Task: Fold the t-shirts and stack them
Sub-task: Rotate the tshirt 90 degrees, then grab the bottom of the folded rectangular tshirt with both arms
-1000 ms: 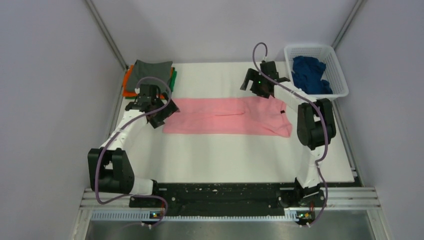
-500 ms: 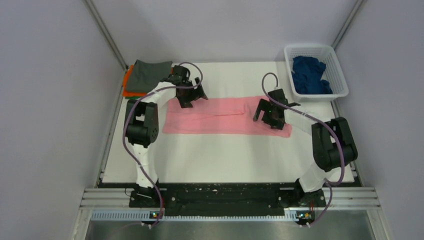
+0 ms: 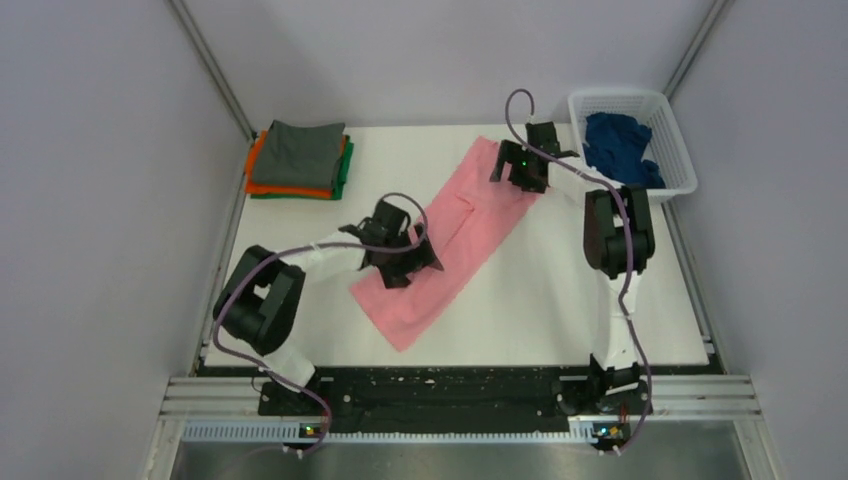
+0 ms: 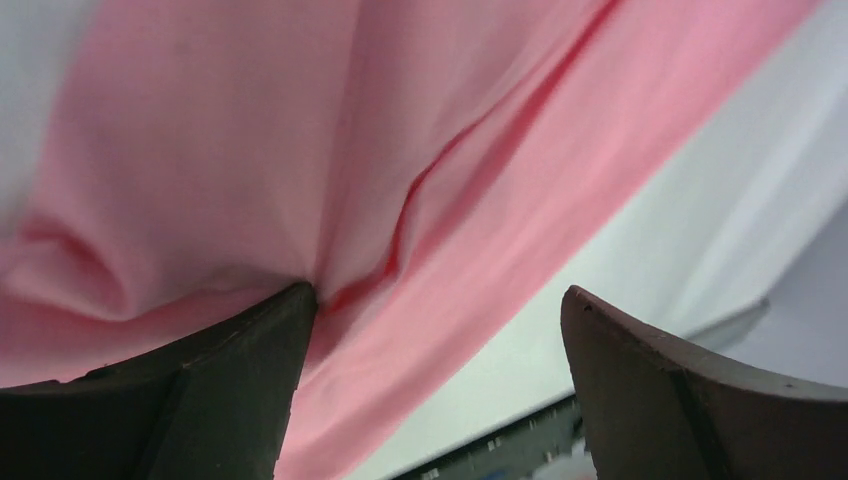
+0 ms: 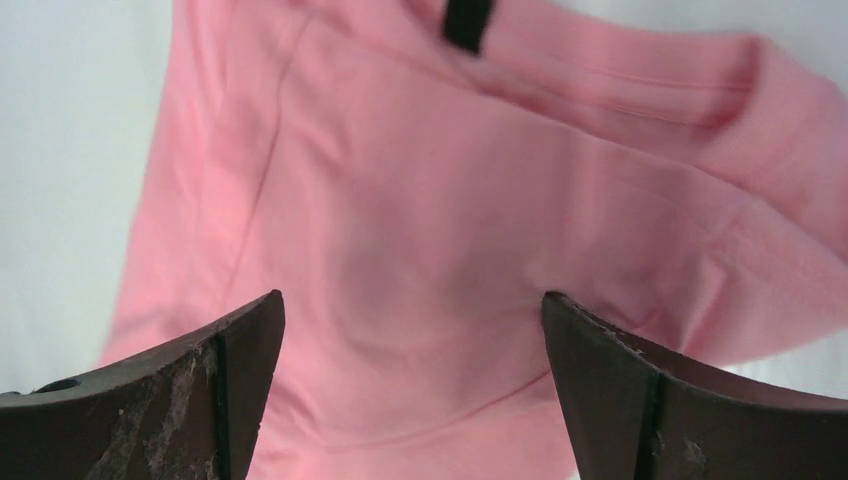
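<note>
Item 1, upper left of the top view: a squared stack of folded shirts. The grey t-shirt [image 3: 300, 152] is on top, the orange t-shirt [image 3: 258, 165] is under it, and the green t-shirt [image 3: 345, 168] shows along the right edge. The stack lies at the far left corner of the white table [image 3: 560, 300].

Item 2, left of centre: my left gripper [image 3: 402, 262], jaws spread wide, nothing clamped. On its wrist view one finger [image 4: 200, 400] presses into a crease of pink cloth. The other shows against the white table, off the shirt's edge.

Item 3, centre: the pink t-shirt [image 3: 455, 225], folded into a long strip. It lies flat on the table, running diagonally from lower left to upper right.

Item 4, right of centre, upper: my right gripper [image 3: 520, 172], at the strip's upper end, jaws wide apart, gripping nothing. Its wrist view shows pink cloth beyond both fingers. I cannot tell whether they touch it.

Item 5, upper right: the white lattice basket [image 3: 615, 95], at the table's far right corner. The navy t-shirt [image 3: 615, 145] lies crumpled inside it.
</note>
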